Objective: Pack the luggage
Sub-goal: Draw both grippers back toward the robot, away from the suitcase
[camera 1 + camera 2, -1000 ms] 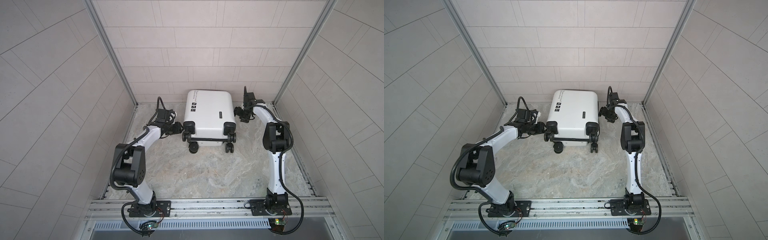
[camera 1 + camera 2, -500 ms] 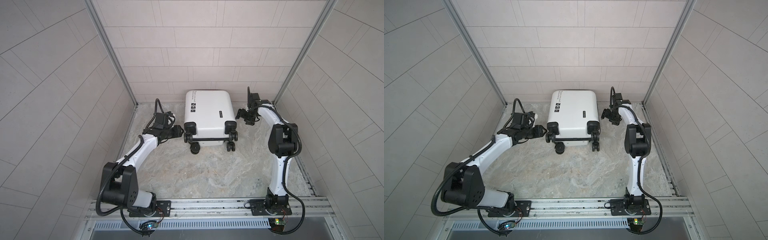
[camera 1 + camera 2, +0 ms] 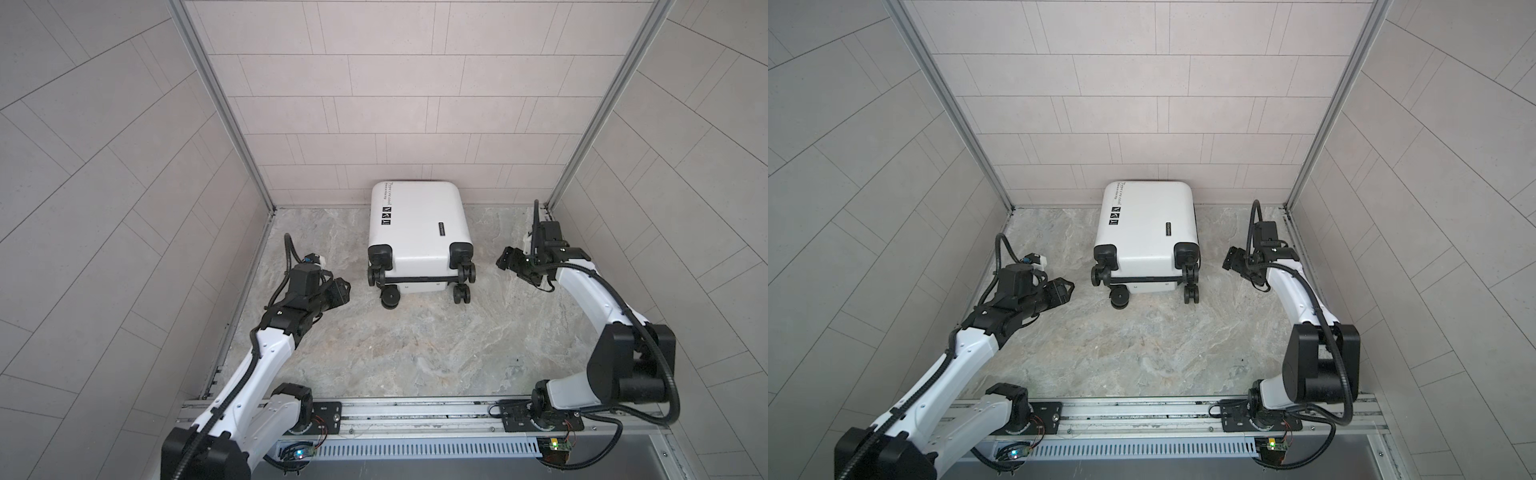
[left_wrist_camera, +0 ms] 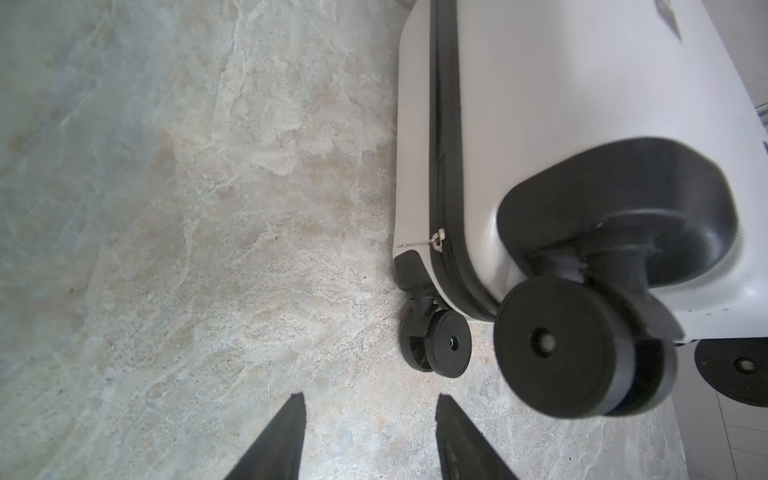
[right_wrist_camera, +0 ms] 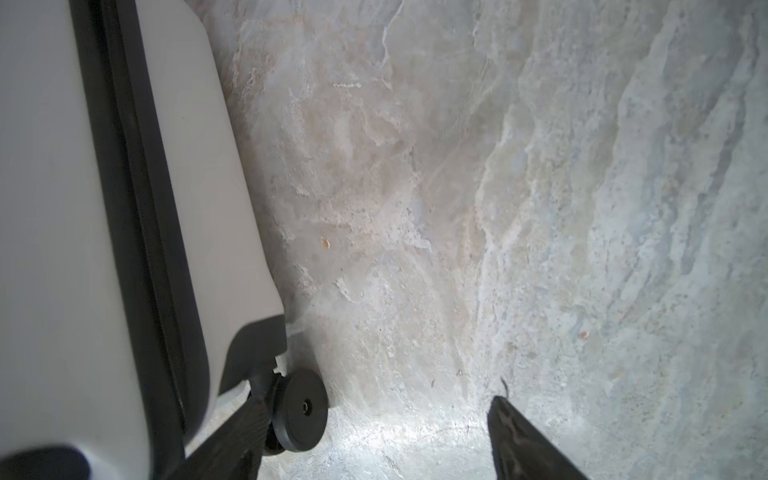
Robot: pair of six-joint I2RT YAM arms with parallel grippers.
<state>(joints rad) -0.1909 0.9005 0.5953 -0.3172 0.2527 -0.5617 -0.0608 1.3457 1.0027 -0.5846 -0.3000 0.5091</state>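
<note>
White luggage [image 3: 419, 232] lies flat and shut at the back of the table [image 3: 415, 353], long axis front-to-back, wheels [image 3: 390, 297] at the near end, flanked about equally by left claw [image 3: 341, 289] and right claw [image 3: 505, 259], both spread, empty.

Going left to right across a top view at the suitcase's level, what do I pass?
left gripper → luggage → right gripper
</note>
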